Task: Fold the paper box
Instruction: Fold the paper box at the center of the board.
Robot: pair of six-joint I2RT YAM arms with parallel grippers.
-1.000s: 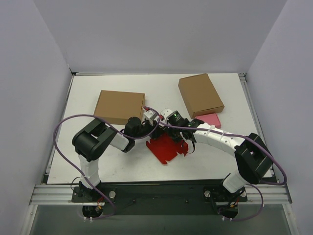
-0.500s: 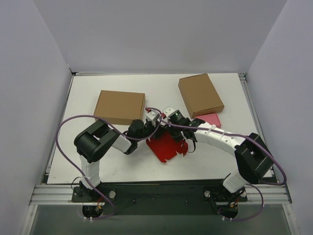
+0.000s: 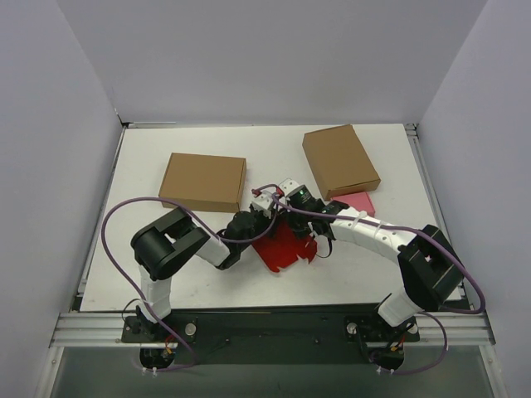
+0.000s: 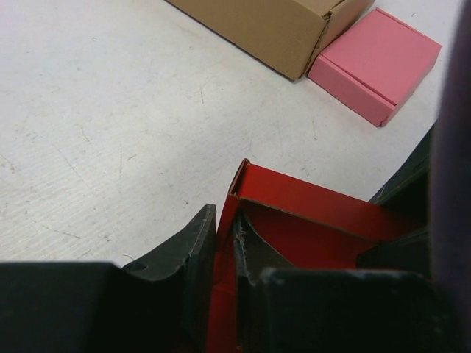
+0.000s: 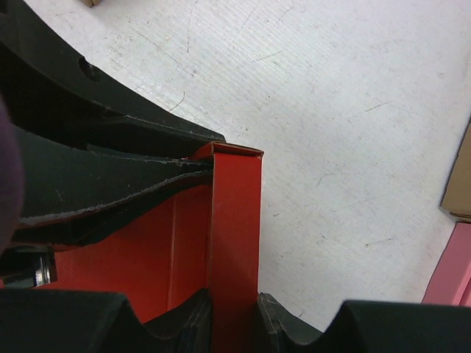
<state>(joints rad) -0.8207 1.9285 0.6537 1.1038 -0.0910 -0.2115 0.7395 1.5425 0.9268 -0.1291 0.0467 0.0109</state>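
**Ann:** While both arms lean in over the middle of the counter [image 3: 166,265], where's the paper box [image 3: 284,246]?

**Bo:** On the counter, near the pink box [image 3: 358,202], to its left and closer to the arm bases. Part of the red sheet lies flat, and part stands up as walls.

**Ann:** Left tool [image 4: 223,254]?

**Bo:** Clamped on the red card! One black finger sits on each side of an upright wall, right by the corner crease.

**Ann:** And the right tool [image 5: 234,312]?

**Bo:** Pinched on the paper box too. Its fingers squeeze the adjoining upright panel, so the two tools meet at that one corner.

**Ann:** Anything else out there?

**Bo:** Two brown ones. The right brown box [image 3: 339,161] sits just behind the pink box. The left brown box [image 3: 204,181] lies well to the pink box's left, beyond the red sheet.
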